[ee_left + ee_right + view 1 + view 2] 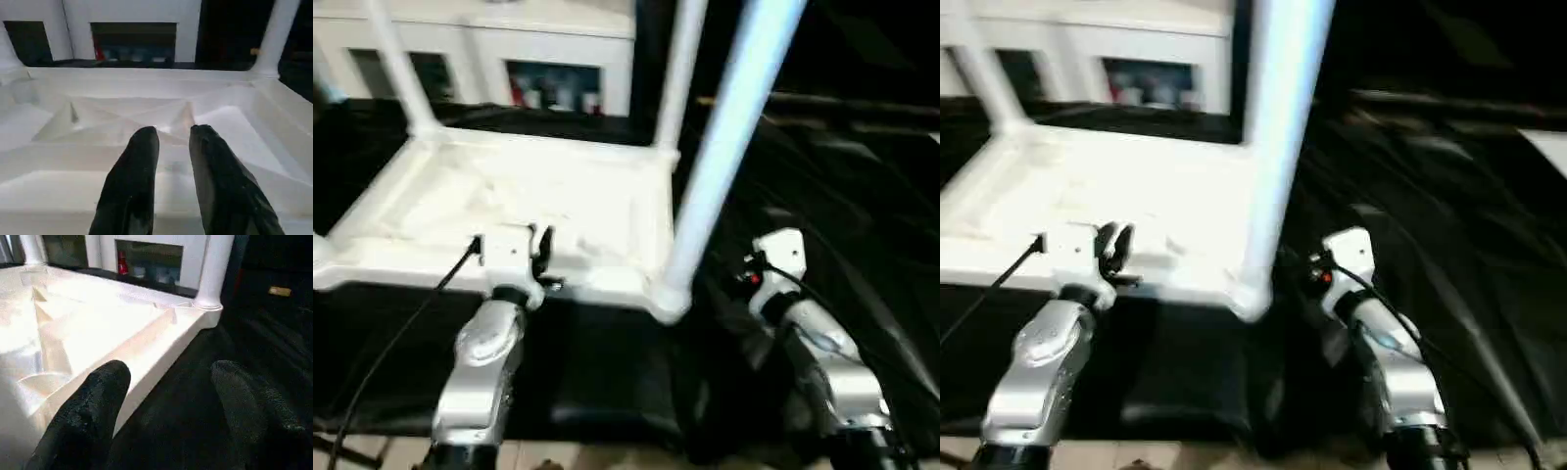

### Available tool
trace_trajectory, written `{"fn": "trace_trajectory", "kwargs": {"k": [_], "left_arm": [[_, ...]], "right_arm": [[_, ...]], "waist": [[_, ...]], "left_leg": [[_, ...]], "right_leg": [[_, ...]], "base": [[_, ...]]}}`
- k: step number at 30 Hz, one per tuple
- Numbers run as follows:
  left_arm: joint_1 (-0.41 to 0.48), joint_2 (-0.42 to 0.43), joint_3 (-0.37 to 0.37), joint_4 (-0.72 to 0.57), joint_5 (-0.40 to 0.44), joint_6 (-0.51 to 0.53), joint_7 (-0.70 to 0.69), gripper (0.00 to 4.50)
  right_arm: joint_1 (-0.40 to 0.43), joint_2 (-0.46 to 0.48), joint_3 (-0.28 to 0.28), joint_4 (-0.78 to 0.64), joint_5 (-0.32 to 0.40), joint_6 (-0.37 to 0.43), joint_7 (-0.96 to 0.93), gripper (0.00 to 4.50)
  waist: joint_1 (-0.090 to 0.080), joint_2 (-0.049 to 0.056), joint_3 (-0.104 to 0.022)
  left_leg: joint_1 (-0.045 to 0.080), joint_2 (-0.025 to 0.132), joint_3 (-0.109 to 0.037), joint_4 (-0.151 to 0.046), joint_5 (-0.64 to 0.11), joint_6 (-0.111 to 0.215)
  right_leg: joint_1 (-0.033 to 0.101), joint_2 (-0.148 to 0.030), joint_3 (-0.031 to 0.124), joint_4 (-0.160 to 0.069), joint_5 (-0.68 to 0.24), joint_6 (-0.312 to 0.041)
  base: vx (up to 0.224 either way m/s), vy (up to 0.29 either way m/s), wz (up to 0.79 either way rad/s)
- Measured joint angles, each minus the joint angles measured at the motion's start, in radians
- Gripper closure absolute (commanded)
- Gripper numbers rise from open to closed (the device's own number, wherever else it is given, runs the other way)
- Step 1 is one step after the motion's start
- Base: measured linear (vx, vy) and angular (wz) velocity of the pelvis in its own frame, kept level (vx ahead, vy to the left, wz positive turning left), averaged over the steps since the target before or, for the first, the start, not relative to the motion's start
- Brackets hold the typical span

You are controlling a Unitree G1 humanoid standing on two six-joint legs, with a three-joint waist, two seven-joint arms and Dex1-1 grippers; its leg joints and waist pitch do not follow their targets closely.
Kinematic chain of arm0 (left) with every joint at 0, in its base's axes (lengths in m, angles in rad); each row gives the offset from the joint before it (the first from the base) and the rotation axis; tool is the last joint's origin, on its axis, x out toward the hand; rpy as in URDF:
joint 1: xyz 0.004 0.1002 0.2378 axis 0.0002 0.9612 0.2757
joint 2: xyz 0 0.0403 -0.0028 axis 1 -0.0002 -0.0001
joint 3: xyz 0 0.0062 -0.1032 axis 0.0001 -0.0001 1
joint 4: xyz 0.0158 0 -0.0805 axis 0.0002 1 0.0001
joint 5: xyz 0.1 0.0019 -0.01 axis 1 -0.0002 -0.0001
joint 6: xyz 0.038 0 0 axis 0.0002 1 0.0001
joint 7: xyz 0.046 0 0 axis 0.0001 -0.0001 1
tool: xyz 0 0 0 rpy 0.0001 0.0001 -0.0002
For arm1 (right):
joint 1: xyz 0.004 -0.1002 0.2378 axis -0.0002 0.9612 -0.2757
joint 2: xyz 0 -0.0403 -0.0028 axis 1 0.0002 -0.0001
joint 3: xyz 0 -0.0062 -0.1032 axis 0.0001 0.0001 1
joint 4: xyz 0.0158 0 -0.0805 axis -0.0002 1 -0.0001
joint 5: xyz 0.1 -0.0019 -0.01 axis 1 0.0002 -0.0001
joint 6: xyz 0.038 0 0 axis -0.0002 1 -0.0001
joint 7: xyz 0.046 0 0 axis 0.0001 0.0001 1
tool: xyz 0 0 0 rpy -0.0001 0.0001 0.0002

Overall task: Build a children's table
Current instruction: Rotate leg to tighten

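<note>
The children's table lies upside down on a black cloth, its white ribbed top facing up. Three white legs stand in its corner sockets: the near right leg, the far right leg and the far left leg. My left gripper hovers at the top's near rim. Its black fingers stand a small gap apart with nothing between them. My right gripper is open wide over the cloth, just right of the table's right edge and near the base of the near right leg.
A white cabinet with open shelves stands behind the table. The black cloth spreads in folds to the right. A black cable runs from my left wrist down to the left. Pale floor shows below the cloth's near edge.
</note>
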Motion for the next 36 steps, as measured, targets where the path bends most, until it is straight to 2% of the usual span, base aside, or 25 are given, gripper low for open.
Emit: {"fn": "trace_trajectory", "kwargs": {"k": [1, 2, 3, 5, 6, 8, 9, 10, 11, 13, 15, 17, 18, 19, 21, 23, 25, 28, 31, 32, 34, 36], "left_arm": [[-0.003, -0.001, -0.002, 0.0, -0.005, 0.0, -0.002, 3.24], [-0.009, -0.002, -0.005, 0.0, -0.01, 0.0, -0.009, 3.24], [-0.013, -0.006, -0.016, 0.0, -0.011, 0.0, -0.015, 3.24], [-0.01, -0.007, -0.032, 0.0, -0.012, 0.0, -0.021, 3.24], [-0.01, -0.006, -0.033, 0.0, -0.014, 0.0, -0.023, 3.24], [-0.006, -0.005, -0.032, -0.002, -0.019, 0.0, -0.036, 3.24], [0.005, 0.003, -0.032, -0.005, -0.04, 0.004, -0.066, 3.24], [0.011, 0.016, -0.033, -0.006, -0.056, 0.008, -0.097, 2.93], [0.011, 0.032, -0.032, -0.006, -0.069, 0.014, -0.125, 2.93], [-0.003, 0.092, -0.036, 0.004, -0.111, 0.021, -0.227, 2.88], [-0.038, 0.144, -0.043, 0.019, -0.14, 0.024, -0.331, 2.61], [-0.082, 0.198, -0.073, 0.039, -0.147, 0.029, -0.43, 2.48], [-0.129, 0.26, -0.127, 0.074, -0.146, 0.041, -0.549, 2.47], [-0.154, 0.286, -0.155, 0.091, -0.146, 0.047, -0.62, 2.41], [-0.195, 0.317, -0.2, 0.128, -0.142, 0.051, -0.732, 2.16], [-0.252, 0.342, -0.249, 0.195, -0.122, 0.059, -0.824, 2.04], [-0.346, 0.373, -0.305, 0.301, -0.08, 0.059, -0.927, 1.84], [-0.454, 0.385, -0.333, 0.411, -0.025, 0.034, -0.991, 1.64], [-0.582, 0.376, -0.381, 0.591, 0.04, -0.028, -1.013, 1.51], [-0.607, 0.376, -0.389, 0.625, 0.057, -0.038, -1.012, 1.22], [-0.655, 0.358, -0.394, 0.706, 0.072, -0.062, -0.994, 1.22], [-0.685, 0.337, -0.394, 0.758, 0.073, -0.076, -0.977, 1.01]], "right_arm": [[0.006, -0.005, -0.002, -0.006, 0.001, 0.0, 0.0, 1.31], [0.02, -0.014, -0.009, -0.019, 0.003, -0.002, 0.001, 1.31], [0.031, -0.026, -0.02, -0.02, 0.006, -0.002, 0.001, 1.31], [0.042, -0.034, -0.029, -0.02, 0.007, -0.002, 0.003, 1.31], [0.043, -0.034, -0.029, -0.02, 0.008, -0.002, 0.007, 1.31], [0.043, -0.035, -0.029, -0.02, 0.01, -0.004, 0.012, 1.31], [0.043, -0.04, -0.026, -0.02, 0.01, -0.004, 0.024, 1.31], [0.043, -0.052, -0.022, -0.02, 0.011, -0.004, 0.038, 1.31], [0.043, -0.067, -0.02, -0.02, 0.012, -0.004, 0.052, 1.31], [0.043, -0.105, -0.017, -0.02, 0.016, 0.0, 0.097, 1.31], [0.043, -0.136, -0.017, -0.019, 0.026, 0.002, 0.136, 1.31], [0.039, -0.161, -0.016, -0.011, 0.03, 0.004, 0.169, 1.31], [0.031, -0.191, -0.011, 0.01, 0.032, 0.004, 0.209, 1.31], [0.023, -0.213, -0.012, 0.023, 0.032, 0.003, 0.23, 1.31], [0.008, -0.246, -0.014, 0.03, 0.031, 0.002, 0.268, 1.31], [0.006, -0.275, -0.008, 0.031, 0.033, 0.0, 0.319, 1.31], [0.007, -0.316, 0.009, 0.03, 0.038, 0.0, 0.385, 1.31], [0.007, -0.339, 0.024, 0.02, 0.045, 0.001, 0.443, 1.31], [0.008, -0.359, 0.035, 0.01, 0.047, 0.0, 0.48, 1.31], [0.008, -0.362, 0.041, 0.008, 0.047, 0.0, 0.487, 1.31], [0.015, -0.365, 0.046, 0.004, 0.047, 0.0, 0.496, 1.31], [0.018, -0.365, 0.052, 0.001, 0.047, 0.0, 0.502, 1.31]], "waist": [[0.0, -0.001, -0.002], [0.001, -0.001, -0.005], [0.003, -0.002, -0.009], [0.003, -0.003, -0.009], [0.004, -0.003, -0.009], [0.009, -0.004, -0.009], [0.012, -0.003, -0.008], [0.016, -0.003, -0.008], [0.016, -0.004, -0.006], [0.02, -0.008, -0.001], [0.022, -0.01, 0.002], [0.021, -0.011, 0.002], [0.021, -0.011, 0.003], [0.019, -0.011, 0.002], [0.016, -0.009, 0.002], [0.014, -0.01, 0.002], [0.013, -0.009, 0.003], [0.011, -0.008, 0.003], [0.012, -0.008, 0.004], [0.011, -0.008, 0.004], [0.012, -0.007, 0.003], [0.015, -0.007, 0.003]], "left_leg": [[-0.011, -0.001, 0.004, 0.006, -0.003, 0.007], [-0.024, -0.002, 0.003, 0.017, -0.007, 0.012], [-0.035, -0.002, 0.0, 0.032, -0.006, 0.01], [-0.053, -0.002, -0.005, 0.048, -0.006, 0.011], [-0.059, -0.002, -0.007, 0.049, -0.006, 0.01], [-0.065, -0.002, -0.005, 0.046, -0.001, 0.001], [-0.062, 0.0, -0.001, 0.044, 0.004, -0.007], [-0.059, 0.001, 0.0, 0.043, 0.003, -0.006], [-0.053, 0.004, 0.003, 0.041, 0.006, -0.01], [-0.036, 0.007, 0.01, 0.033, 0.013, -0.015], [-0.025, 0.007, 0.013, 0.029, 0.013, -0.016], [-0.023, 0.006, 0.012, 0.024, 0.013, -0.016], [-0.023, 0.004, 0.012, 0.017, 0.013, -0.016], [-0.023, 0.003, 0.013, 0.011, 0.013, -0.016], [-0.029, 0.001, 0.017, 0.008, 0.015, -0.017], [-0.029, 0.002, 0.022, 0.008, 0.028, -0.015], [-0.029, 0.002, 0.025, 0.008, 0.03, -0.013], [-0.029, 0.002, 0.027, 0.007, 0.03, -0.013], [-0.029, 0.002, 0.027, 0.007, 0.03, -0.013], [-0.029, 0.002, 0.027, 0.007, 0.03, -0.013], [-0.029, 0.001, 0.028, 0.008, 0.03, -0.013], [-0.03, 0.001, 0.03, 0.008, 0.03, -0.013]], "right_leg": [[-0.005, 0.0, 0.007, 0.008, -0.004, 0.004], [-0.016, 0.0, 0.014, 0.018, -0.009, 0.015], [-0.036, 0.002, 0.024, 0.046, -0.008, 0.02], [-0.061, 0.01, 0.049, 0.073, -0.008, 0.02], [-0.069, 0.013, 0.056, 0.076, -0.01, 0.023], [-0.075, 0.013, 0.065, 0.068, -0.015, 0.04], [-0.077, 0.013, 0.067, 0.072, -0.014, 0.04], [-0.076, 0.013, 0.067, 0.075, -0.013, 0.035], [-0.074, 0.013, 0.067, 0.076, -0.014, 0.029], [-0.063, 0.013, 0.068, 0.076, -0.008, 0.024], [-0.06, 0.012, 0.07, 0.075, -0.01, 0.029], [-0.06, 0.012, 0.07, 0.07, -0.01, 0.029], [-0.06, 0.011, 0.07, 0.063, -0.01, 0.029], [-0.06, 0.011, 0.071, 0.056, -0.01, 0.029], [-0.061, 0.007, 0.069, 0.048, 0.002, 0.02], [-0.064, 0.004, 0.07, 0.045, 0.021, 0.021], [-0.066, 0.002, 0.069, 0.042, 0.025, 0.021], [-0.067, 0.001, 0.069, 0.037, 0.025, 0.021], [-0.068, 0.0, 0.068, 0.033, 0.025, 0.021], [-0.068, 0.0, 0.068, 0.031, 0.025, 0.021], [-0.068, 0.0, 0.068, 0.029, 0.026, 0.018], [-0.069, -0.001, 0.068, 0.027, 0.033, 0.008]], "base": [[0.059, 0.008, -0.03], [0.059, 0.008, -0.03], [0.0, 0.0, 0.0], [0.0, 0.0, 0.0], [-0.081, -0.015, -0.04], [-0.131, -0.024, -0.03], [-0.173, -0.027, -0.02], [-0.17, -0.032, -0.02], [-0.17, -0.032, -0.02], [-0.148, -0.03, 0.0], [-0.147, -0.021, 0.01], [-0.132, 0.0, -0.02], [-0.104, 0.011, -0.03], [-0.072, 0.027, -0.09], [-0.067, 0.032, -0.1], [-0.074, 0.032, -0.08], [-0.058, 0.024, -0.08], [-0.017, 0.007, -0.03], [0.0, 0.0, 0.0], [0.0, 0.0, 0.0], [0.0, 0.0, 0.0], [0.0, 0.0, 0.0]]}}
